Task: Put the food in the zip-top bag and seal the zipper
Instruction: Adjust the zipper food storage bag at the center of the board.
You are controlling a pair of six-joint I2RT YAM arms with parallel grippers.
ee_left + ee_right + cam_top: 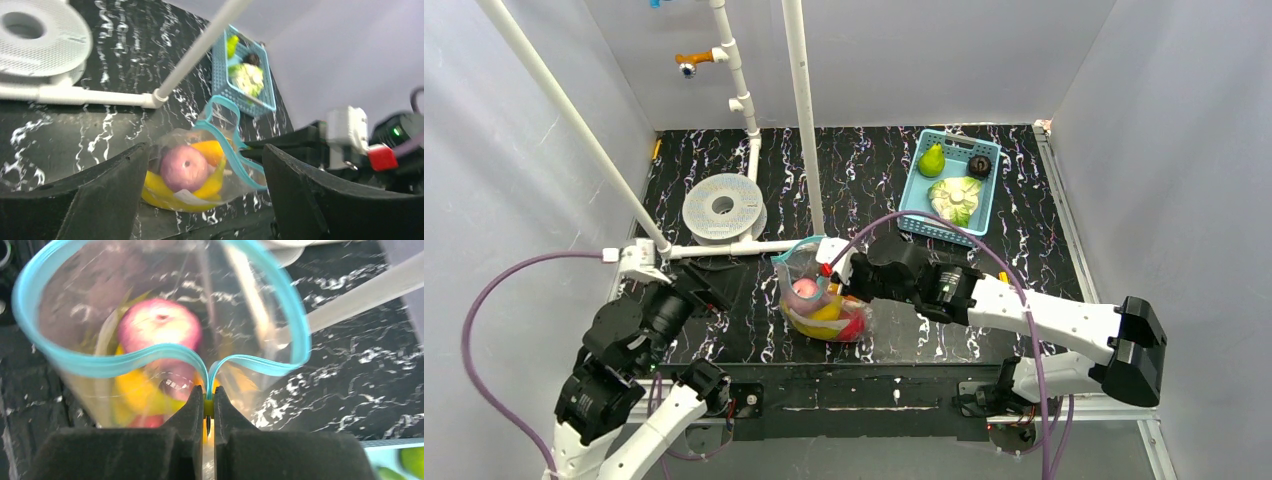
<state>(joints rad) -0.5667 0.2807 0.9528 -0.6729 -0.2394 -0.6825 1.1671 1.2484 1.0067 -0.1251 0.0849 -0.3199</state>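
Reaching out level, the right gripper is clenched on the thin blue zipper of the crinkly clear zip-top bag. Left of the bag, the left gripper gapes, released

A black marbled table fills the middle of the booth. Near its front edge lies the zip-top bag, clear and crinkled, with food showing through it: a magenta piece on top, a yellow banana under it and something red at the right. The light-blue zipper curves open along the bag's far edge. The right gripper reaches in from the right and meets that mouth. The left gripper sits apart, to the bag's left. At the back right, a light-blue basket holds a green pear, a dark round piece and a pale leafy vegetable. A white spool lies at the back left
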